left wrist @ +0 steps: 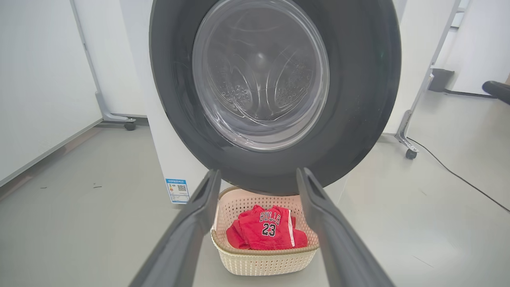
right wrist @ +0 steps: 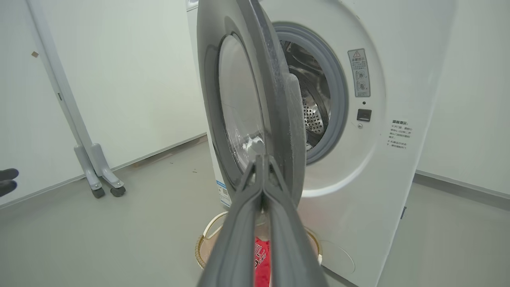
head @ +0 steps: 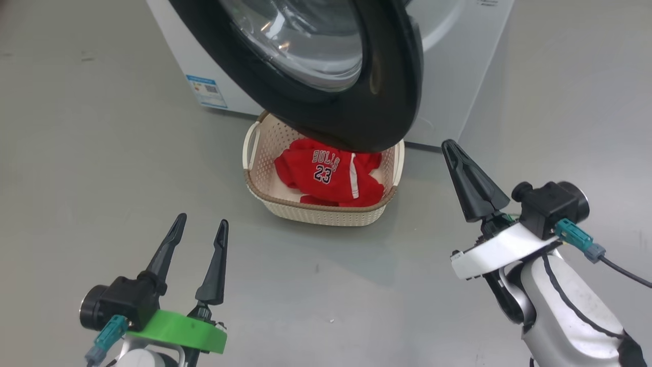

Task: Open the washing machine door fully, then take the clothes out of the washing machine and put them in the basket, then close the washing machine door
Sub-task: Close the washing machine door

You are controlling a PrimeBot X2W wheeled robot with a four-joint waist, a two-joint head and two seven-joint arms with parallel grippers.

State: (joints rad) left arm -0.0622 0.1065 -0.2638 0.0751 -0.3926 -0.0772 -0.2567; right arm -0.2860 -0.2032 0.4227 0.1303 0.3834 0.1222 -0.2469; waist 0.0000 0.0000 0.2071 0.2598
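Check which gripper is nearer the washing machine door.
Right. The right gripper, shut, sits just off the rim of the washing machine door; the left gripper, open, is farther back, facing the basket.

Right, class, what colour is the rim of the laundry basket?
Brown; the basket itself is cream. Clearest in the head view.

The left gripper (left wrist: 259, 172) gapes from six o'clock, framing the basket (left wrist: 263, 261) of red clothes (left wrist: 265, 233). The door (left wrist: 358, 99) looms at twelve, with a blue label (left wrist: 177, 190) at eight.
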